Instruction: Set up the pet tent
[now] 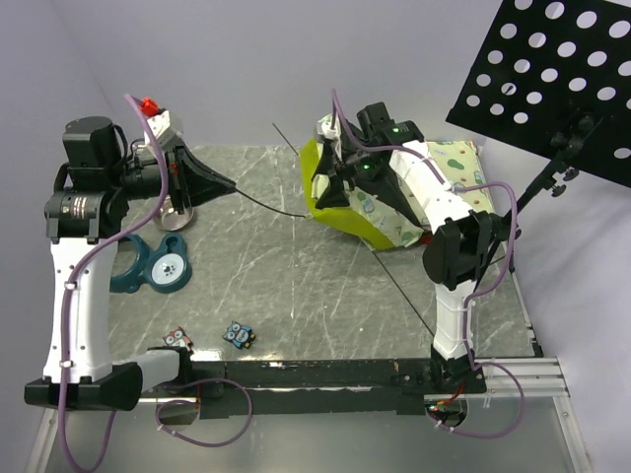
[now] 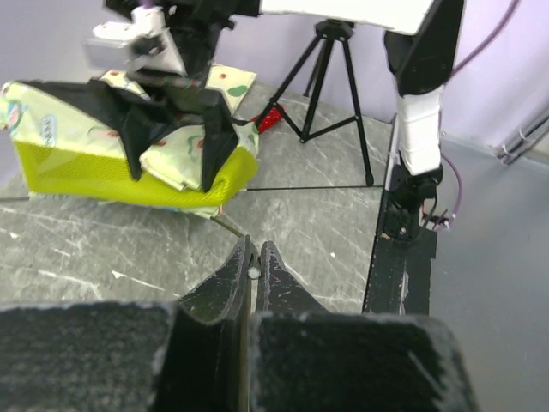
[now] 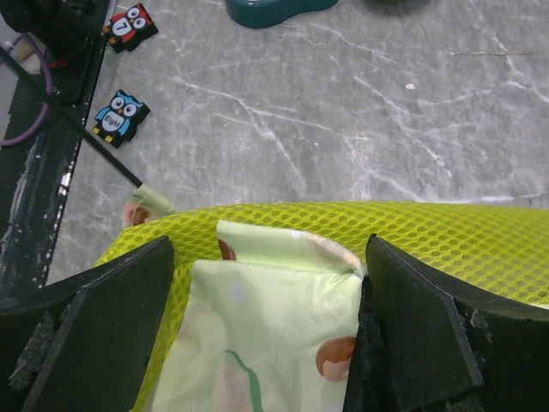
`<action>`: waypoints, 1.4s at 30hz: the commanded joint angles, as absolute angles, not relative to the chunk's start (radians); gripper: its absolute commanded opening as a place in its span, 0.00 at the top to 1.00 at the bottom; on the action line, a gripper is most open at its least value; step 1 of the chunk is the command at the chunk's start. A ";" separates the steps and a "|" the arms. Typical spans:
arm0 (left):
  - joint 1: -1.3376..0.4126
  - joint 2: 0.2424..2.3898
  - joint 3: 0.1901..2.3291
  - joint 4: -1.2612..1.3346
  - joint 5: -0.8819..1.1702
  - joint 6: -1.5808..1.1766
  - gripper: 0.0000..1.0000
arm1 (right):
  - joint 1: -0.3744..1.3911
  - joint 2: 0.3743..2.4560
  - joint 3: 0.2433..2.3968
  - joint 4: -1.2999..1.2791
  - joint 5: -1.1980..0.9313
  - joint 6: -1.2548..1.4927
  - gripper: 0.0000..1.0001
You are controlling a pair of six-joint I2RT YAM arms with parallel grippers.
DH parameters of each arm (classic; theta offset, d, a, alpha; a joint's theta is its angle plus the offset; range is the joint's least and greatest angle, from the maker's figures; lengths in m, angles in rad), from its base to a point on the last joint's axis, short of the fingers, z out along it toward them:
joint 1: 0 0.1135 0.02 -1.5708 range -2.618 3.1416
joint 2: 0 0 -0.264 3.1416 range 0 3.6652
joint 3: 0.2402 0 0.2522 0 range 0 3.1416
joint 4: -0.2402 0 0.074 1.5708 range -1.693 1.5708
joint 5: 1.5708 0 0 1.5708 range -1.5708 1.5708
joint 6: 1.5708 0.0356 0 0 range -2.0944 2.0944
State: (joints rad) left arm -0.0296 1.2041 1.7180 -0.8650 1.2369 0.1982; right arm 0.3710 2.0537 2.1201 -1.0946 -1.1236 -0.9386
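Note:
The pet tent (image 1: 380, 219) lies crumpled at the back right of the table, cream avocado-print fabric over lime mesh (image 3: 446, 232) with black sheet folds (image 2: 146, 120). My left gripper (image 1: 227, 185) is shut on the end of a thin pole (image 1: 271, 204) that runs right into the tent; its white tip (image 2: 254, 273) shows between the fingers (image 2: 283, 287). My right gripper (image 1: 333, 189) hangs over the tent's left end, open wide. A fold of printed fabric (image 3: 266, 318) lies between its fingers (image 3: 425, 330) and touches the right one. A second pole (image 3: 81, 137) enters a sleeve.
A flat printed mat (image 1: 458, 160) lies to the right of the tent. A black perforated panel (image 1: 552, 69) on a tripod stand (image 2: 330, 81) stands at the back right. A teal pet bowl (image 1: 158, 264) and two owl cards (image 1: 238, 335) (image 1: 177, 338) lie front left.

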 commanded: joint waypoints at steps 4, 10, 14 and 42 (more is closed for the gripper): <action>0.031 1.166 1.612 -0.664 1.310 0.018 0.99 | 0.318 2.002 2.143 -1.089 -1.190 -0.887 0.00; 0.032 1.167 1.601 -0.634 1.313 0.008 0.99 | 0.310 2.026 2.140 -1.106 -1.181 -0.887 0.02; 0.035 1.169 1.598 -0.612 1.293 0.008 0.99 | 0.307 2.045 2.158 -1.097 -1.184 -0.875 0.48; -0.103 1.273 1.379 0.388 1.163 -0.713 0.99 | 0.532 1.879 2.054 0.209 -1.138 0.377 1.00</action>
